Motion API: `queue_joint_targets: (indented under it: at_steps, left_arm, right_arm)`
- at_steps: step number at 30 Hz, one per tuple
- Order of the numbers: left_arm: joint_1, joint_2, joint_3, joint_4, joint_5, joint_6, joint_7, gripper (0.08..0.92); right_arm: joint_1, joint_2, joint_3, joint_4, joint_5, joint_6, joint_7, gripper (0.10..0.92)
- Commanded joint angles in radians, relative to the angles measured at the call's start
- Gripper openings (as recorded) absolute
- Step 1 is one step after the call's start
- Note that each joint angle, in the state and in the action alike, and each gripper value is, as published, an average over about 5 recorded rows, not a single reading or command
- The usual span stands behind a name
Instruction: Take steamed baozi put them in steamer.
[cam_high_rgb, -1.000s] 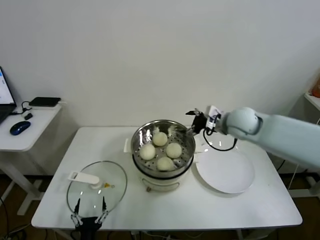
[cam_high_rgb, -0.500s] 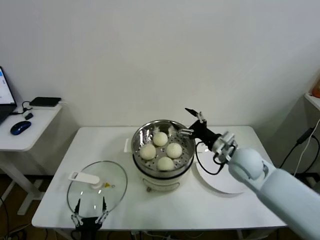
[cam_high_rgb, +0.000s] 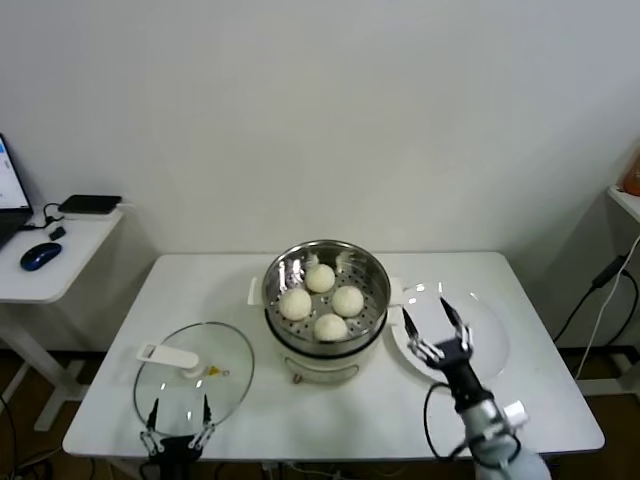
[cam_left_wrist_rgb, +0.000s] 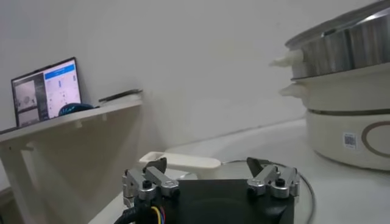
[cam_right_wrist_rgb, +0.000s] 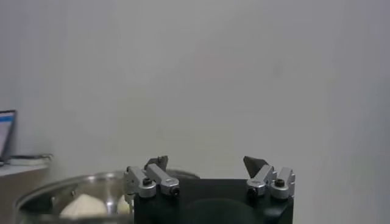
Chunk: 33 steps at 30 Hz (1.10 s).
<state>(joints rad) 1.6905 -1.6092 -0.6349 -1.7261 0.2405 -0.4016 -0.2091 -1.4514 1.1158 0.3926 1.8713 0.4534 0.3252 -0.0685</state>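
Several creamy-white baozi (cam_high_rgb: 321, 300) lie in the shiny steel steamer (cam_high_rgb: 279, 270), which sits on a white pot base at the table's middle. Two buns (cam_right_wrist_rgb: 84, 207) and the steamer rim (cam_right_wrist_rgb: 36, 193) show in the right wrist view. My right gripper (cam_high_rgb: 436, 322) is open and empty, above the white plate (cam_high_rgb: 480, 370) to the right of the steamer. My left gripper (cam_high_rgb: 179, 419) is open and empty, low at the table's front left edge by the glass lid (cam_high_rgb: 215, 362).
The glass lid's white handle (cam_left_wrist_rgb: 183, 161) lies just ahead of the left fingers. The pot base (cam_left_wrist_rgb: 350, 134) shows in the left wrist view. A side desk (cam_high_rgb: 40, 275) with a mouse and laptop stands at far left.
My right arm has pulled back from the steamer's far right rim, swinging toward the table's front, and now hangs over the plate. The buns and left arm have not moved.
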Motion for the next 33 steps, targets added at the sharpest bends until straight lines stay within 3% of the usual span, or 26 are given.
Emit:
queue_joint_targets:
  at_steps: [1,33]
  left_arm:
    - [0.001,-0.039,0.004,-0.006,0.002,0.000,0.000,0.823]
    - [0.001,-0.044,0.005,-0.010,0.005,0.000,0.000,0.823]
  right_arm:
    - [-0.278,0.214,0.188,-0.002,-0.076,0.169,-0.021,0.823]
    - [-0.265,0.247,0.143,-0.034,-0.114,0.174,0.012,0.823]
